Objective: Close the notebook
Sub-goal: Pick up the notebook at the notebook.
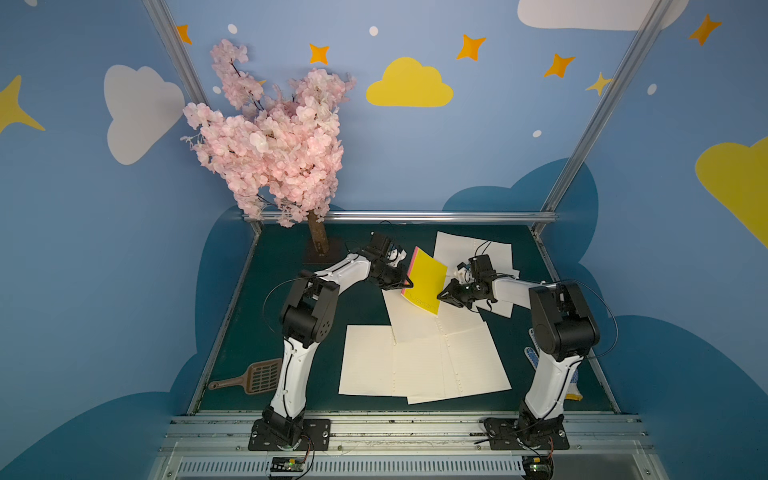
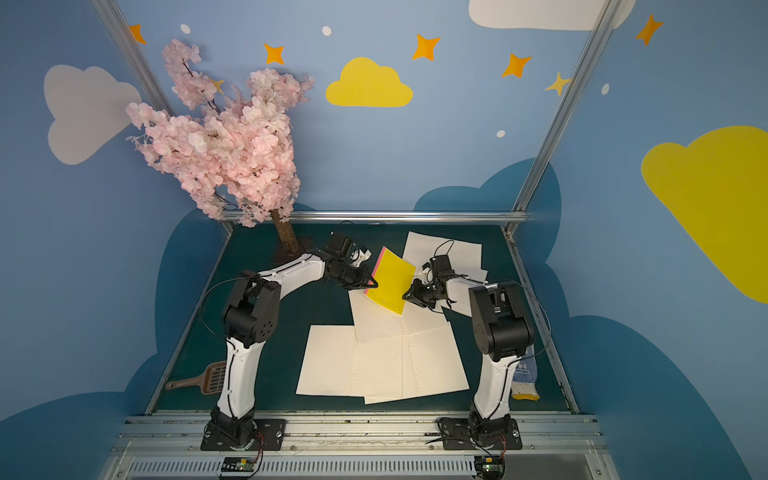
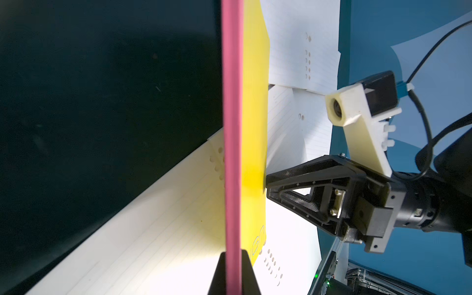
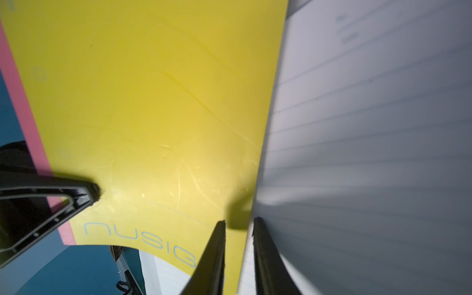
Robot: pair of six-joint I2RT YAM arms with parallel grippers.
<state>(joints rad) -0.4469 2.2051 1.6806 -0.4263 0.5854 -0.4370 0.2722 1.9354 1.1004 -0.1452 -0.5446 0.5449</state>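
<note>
Right jaws on "nusig" notebook (image 4: 153,102)

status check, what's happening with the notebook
Left gripper shut on notebook, pink spine edge. Right gripper opening around its opposite yellow edge. Notebook held off the table, tilted. Under it, loose sheets.

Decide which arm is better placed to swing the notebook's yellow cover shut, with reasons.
Probably the right. The right gripper has its jaws around the yellow cover at its free edge, so it can swing that side over. The left gripper clamps the pink spine, the hinge side, better for steadying.
</note>
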